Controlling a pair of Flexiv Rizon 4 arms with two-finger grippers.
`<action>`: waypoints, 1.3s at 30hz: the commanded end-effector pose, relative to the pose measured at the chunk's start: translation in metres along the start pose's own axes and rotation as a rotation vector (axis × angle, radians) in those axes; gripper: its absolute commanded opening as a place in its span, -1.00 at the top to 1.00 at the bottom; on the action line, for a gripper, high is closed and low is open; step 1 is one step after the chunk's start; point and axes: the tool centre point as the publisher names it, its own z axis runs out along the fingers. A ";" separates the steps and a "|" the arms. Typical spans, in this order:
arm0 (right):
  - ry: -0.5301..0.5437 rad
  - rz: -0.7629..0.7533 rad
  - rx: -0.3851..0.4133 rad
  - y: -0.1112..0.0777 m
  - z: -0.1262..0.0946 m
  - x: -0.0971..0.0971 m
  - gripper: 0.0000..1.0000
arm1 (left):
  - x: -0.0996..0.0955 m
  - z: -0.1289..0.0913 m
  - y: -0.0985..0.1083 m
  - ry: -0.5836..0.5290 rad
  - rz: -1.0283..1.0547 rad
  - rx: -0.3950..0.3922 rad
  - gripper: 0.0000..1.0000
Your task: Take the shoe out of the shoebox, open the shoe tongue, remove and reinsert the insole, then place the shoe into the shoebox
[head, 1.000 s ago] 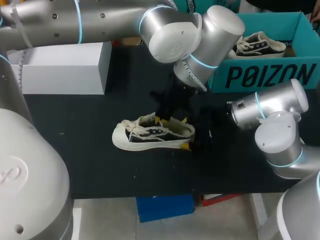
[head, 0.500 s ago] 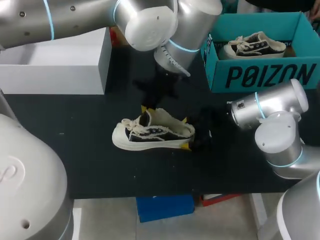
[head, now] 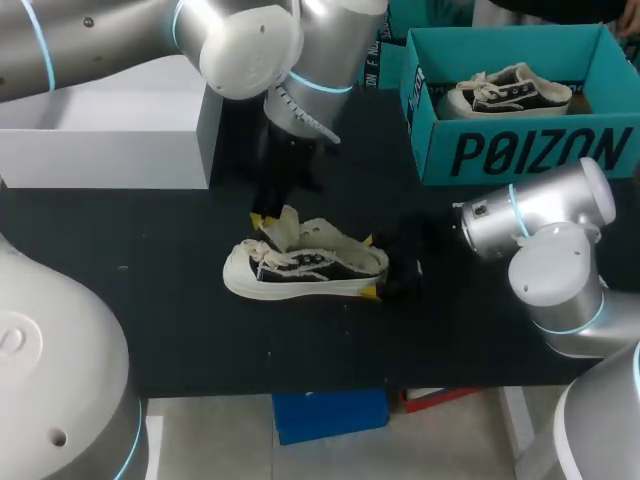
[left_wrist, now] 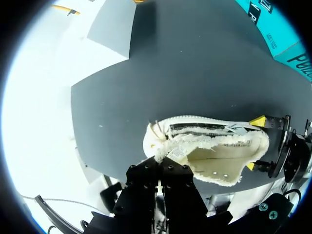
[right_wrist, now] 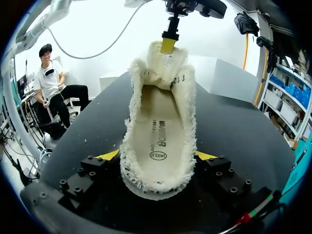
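We look down on the black table (head: 180, 330) from above and behind. Our left wrist camera hangs close above the cream-and-black canvas shoe (left_wrist: 209, 156), facing down. Our right one sits low at its right end, facing left along it, and all three views share it.

left gripper (right_wrist: 168, 46) fingertips were lost behind its own body in its wrist view, shoe (right_wrist: 158, 141) toe hid behind the raised shoe tongue (right_wrist: 165, 66), right gripper (head: 372, 266) melted into the dark table (head: 150, 300), shoebox (head: 520, 150) got clipped at the edge
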 end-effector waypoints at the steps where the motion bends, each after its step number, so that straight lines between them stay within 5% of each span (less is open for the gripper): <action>1: -0.002 0.001 0.002 -0.003 0.004 0.000 1.00 | -0.015 0.014 -0.008 0.130 -0.012 -0.049 1.00; 16: -0.002 0.001 0.002 -0.003 0.004 0.000 1.00 | -0.031 0.053 -0.008 0.222 -0.010 -0.179 1.00; 18: -0.002 0.001 0.002 -0.003 0.004 0.000 1.00 | -0.030 0.056 -0.008 0.237 0.009 -0.198 -0.56; 19: -0.002 0.001 0.002 -0.003 0.004 0.000 1.00 | -0.029 0.057 -0.008 0.245 0.029 -0.195 -1.00; 28: -0.002 0.001 0.002 -0.003 0.004 0.000 1.00 | -0.034 0.042 -0.013 0.315 0.104 -0.164 -1.00; 39: -0.002 0.001 0.002 -0.003 0.004 0.000 1.00 | -0.056 -0.003 -0.018 0.411 0.401 0.077 -1.00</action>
